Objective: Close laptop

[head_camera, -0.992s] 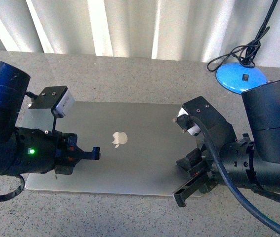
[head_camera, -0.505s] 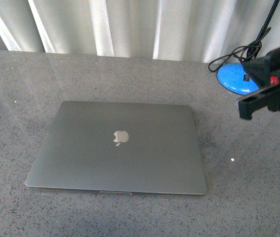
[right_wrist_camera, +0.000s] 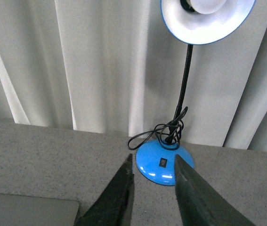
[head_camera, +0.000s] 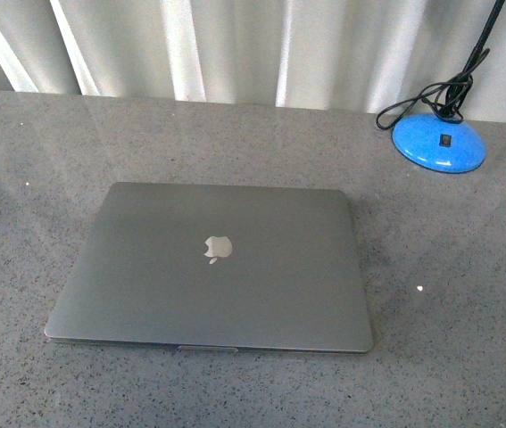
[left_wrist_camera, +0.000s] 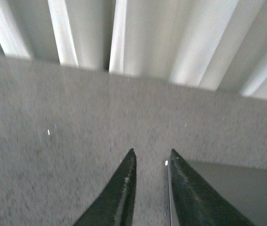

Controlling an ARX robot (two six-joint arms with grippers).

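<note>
The grey-silver laptop (head_camera: pixel 212 267) lies shut and flat on the grey speckled table (head_camera: pixel 38 160), lid up with the pale apple logo showing. Neither arm shows in the front view. In the left wrist view my left gripper (left_wrist_camera: pixel 151 156) is open and empty above the table, with a corner of the laptop lid (left_wrist_camera: pixel 237 183) beside one finger. In the right wrist view my right gripper (right_wrist_camera: pixel 152 160) is open and empty, raised off the table, with a corner of the laptop (right_wrist_camera: pixel 25 209) low at one side.
A blue desk lamp stands at the table's back right, with its round base (head_camera: pixel 438 141) and coiled black cord (head_camera: pixel 418 100). The right wrist view shows its base (right_wrist_camera: pixel 164 164) and lit shade (right_wrist_camera: pixel 207 19). Pale curtains (head_camera: pixel 235 45) hang behind the table.
Both arms have drawn back out of the front view; one second ago they were over the closed lid, half a second ago only the right gripper showed at the right edge. The laptop has not moved.
</note>
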